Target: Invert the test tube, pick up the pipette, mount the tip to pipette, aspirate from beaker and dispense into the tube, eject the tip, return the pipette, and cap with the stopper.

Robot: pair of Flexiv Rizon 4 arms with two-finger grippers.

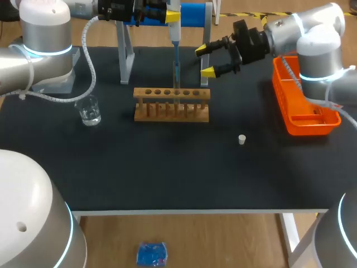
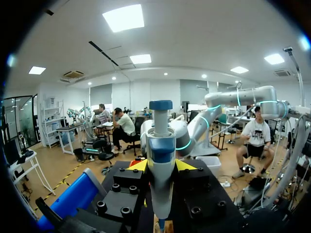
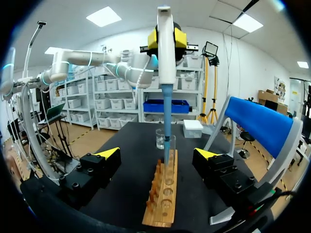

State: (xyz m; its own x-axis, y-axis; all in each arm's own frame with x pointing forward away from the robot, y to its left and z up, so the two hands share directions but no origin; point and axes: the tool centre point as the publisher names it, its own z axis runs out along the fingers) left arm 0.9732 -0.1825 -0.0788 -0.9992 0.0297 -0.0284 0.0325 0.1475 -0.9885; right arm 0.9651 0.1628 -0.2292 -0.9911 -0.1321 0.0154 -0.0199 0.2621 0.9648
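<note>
My left gripper [image 1: 172, 15] is shut on the white-and-blue pipette [image 1: 175, 39], which hangs upright over the wooden rack [image 1: 172, 104]. The pipette's blue tip reaches down into a clear test tube [image 1: 177, 78] standing in the rack. In the left wrist view the pipette [image 2: 160, 155] sits clamped in that gripper [image 2: 161, 166]. My right gripper [image 1: 206, 60] hovers open just right of the tube, behind the rack. From its wrist view, the rack [image 3: 163, 194], tube [image 3: 168, 151] and pipette [image 3: 165, 63] lie ahead of the open gripper [image 3: 158, 154]. A glass beaker [image 1: 89, 110] stands left of the rack. The small white stopper [image 1: 242, 139] lies to the right.
An orange bin [image 1: 304, 109] sits at the table's right edge under my right arm. The blue pipette stand [image 1: 192, 14] on grey legs stands behind the rack. The black table [image 1: 167, 167] stretches toward the front edge.
</note>
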